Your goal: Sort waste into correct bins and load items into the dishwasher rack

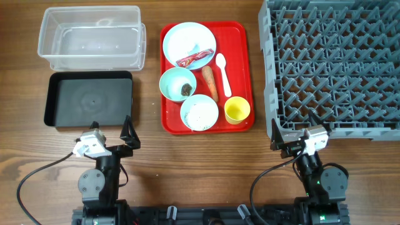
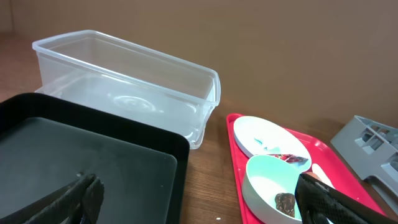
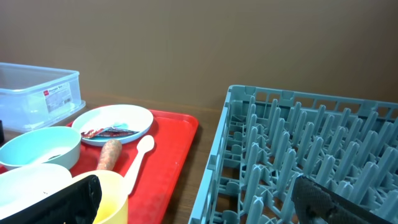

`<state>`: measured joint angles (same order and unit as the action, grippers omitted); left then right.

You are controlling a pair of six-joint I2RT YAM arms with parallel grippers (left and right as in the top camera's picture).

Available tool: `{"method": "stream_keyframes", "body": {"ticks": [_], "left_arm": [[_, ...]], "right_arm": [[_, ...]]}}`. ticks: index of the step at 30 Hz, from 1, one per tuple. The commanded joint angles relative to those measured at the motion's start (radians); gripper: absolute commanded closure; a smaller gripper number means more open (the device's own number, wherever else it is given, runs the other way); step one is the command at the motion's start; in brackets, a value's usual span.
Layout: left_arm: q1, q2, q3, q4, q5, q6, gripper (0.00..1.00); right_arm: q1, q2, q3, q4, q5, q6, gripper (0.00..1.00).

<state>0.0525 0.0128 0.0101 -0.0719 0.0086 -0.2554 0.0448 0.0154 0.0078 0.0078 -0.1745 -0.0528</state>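
The black tub (image 1: 89, 99) blocks my left gripper (image 1: 111, 128) at twelve o'clock. A strip of bare tabletop (image 1: 149, 94) lies open at one o'clock, beside the red tray (image 1: 240, 50). The near wall of the dishwasher rack (image 1: 331, 62) stands just ahead of my right gripper (image 1: 292, 132) at twelve.

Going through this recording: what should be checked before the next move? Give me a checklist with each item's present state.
1. Hands free: left gripper and right gripper are open and empty: ok.
2. Bins ready: clear tub and black tub hold nothing: ok.
3. Pegs of the dishwasher rack are unoccupied: ok.
4. Waste reachable: red wrapper lies exposed on the plate: ok.
5. Is the middle bowl ready for the rack? Not ok, a brown lump lies in it.
6. Are the white contents of the near bowl loose or stuck? Cannot tell.
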Motion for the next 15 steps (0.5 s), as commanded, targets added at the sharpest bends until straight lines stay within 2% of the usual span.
{"method": "stream_keyframes", "body": {"ticks": [1,13,15], "left_arm": [[0.004,-0.01,-0.005,-0.004,0.013,0.013,0.0],[0.004,-0.01,-0.005,-0.002,0.014,0.012,0.0],[0.004,-0.01,-0.005,0.027,0.051,0.009,0.0]], "right_arm": [[-0.003,-0.004,-0.003,0.005,0.018,0.007,0.0],[-0.003,-0.004,-0.003,0.005,0.018,0.007,0.0],[-0.003,-0.004,-0.003,0.005,0.018,0.007,0.0]]}}
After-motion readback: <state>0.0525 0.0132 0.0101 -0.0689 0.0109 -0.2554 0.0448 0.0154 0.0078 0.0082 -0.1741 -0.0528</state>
